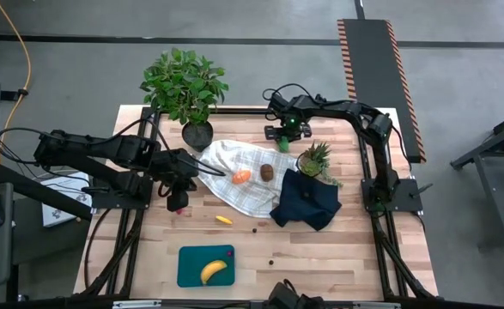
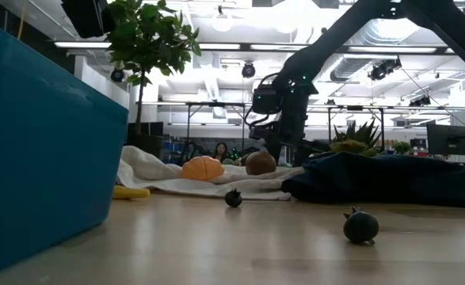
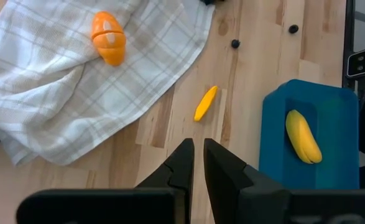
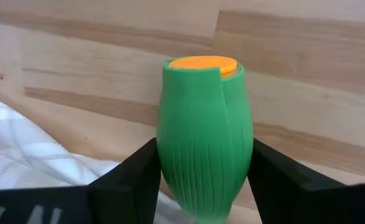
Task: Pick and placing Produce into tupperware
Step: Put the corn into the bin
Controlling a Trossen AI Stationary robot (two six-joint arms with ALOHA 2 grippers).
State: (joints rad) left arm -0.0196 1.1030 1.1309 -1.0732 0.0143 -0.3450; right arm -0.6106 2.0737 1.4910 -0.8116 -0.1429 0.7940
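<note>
The teal tupperware (image 1: 191, 268) sits near the table's near edge with a yellow banana (image 1: 214, 272) lying in it. An orange piece (image 1: 241, 176) and a brown kiwi ball (image 1: 268, 172) lie on a white checked cloth (image 1: 234, 193). A small yellow piece (image 1: 223, 220) and two dark bits (image 1: 253, 229) (image 1: 272, 262) lie on bare wood. My left gripper (image 3: 198, 163) hovers shut above the table, left of the cloth. My right gripper (image 4: 204, 171) is near the far edge, shut on a green ribbed piece (image 4: 204, 143) with an orange end. My right gripper pinches the green ribbed piece between its two fingers (image 4: 135, 177), one on each side of its wide middle (image 4: 170, 155). Its orange-capped end (image 4: 204, 63) points sideways, toward the table's far edge. Whether the piece touches the table, I cannot tell.
A potted plant (image 1: 187, 86) stands at the far left corner. A dark navy cloth (image 1: 307, 202) lies right of the white cloth, with a potted succulent (image 1: 316, 160) at its far edge. Bare wood lies between the cloths and the tupperware.
</note>
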